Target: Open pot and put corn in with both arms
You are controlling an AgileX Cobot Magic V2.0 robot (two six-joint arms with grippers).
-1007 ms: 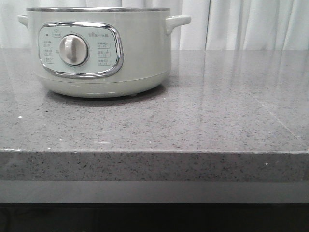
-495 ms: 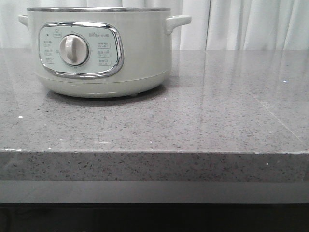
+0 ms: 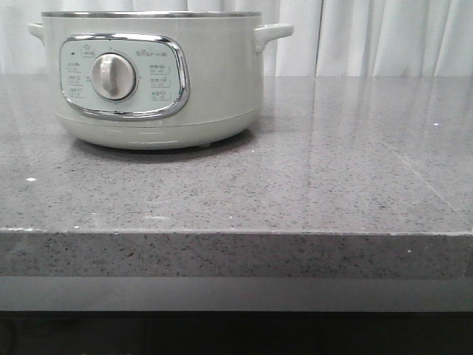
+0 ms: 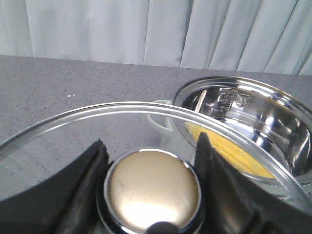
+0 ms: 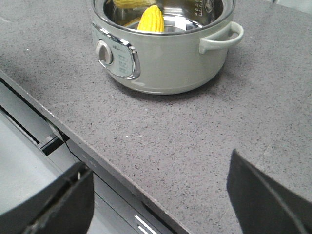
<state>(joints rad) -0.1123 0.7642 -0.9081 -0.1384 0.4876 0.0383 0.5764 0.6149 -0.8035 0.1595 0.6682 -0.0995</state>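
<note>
We are seeing the corn (image 5: 150, 19) lying inside the pot (image 3: 148, 78), its tapered end pointing up toward the rim and its long axis tilting against the shiny inner wall. The pot is sitting uncovered on the grey countertop (image 3: 310, 185). Our left gripper (image 4: 148, 161) is pinching the knob (image 4: 152, 187) of the glass lid (image 4: 73, 131) beside the pot, while our right gripper (image 5: 161, 195) is hanging spread wide above the counter edge, holding nothing.

Corn (image 5: 151, 19) tip behind pot (image 5: 165, 63) rim
</note>
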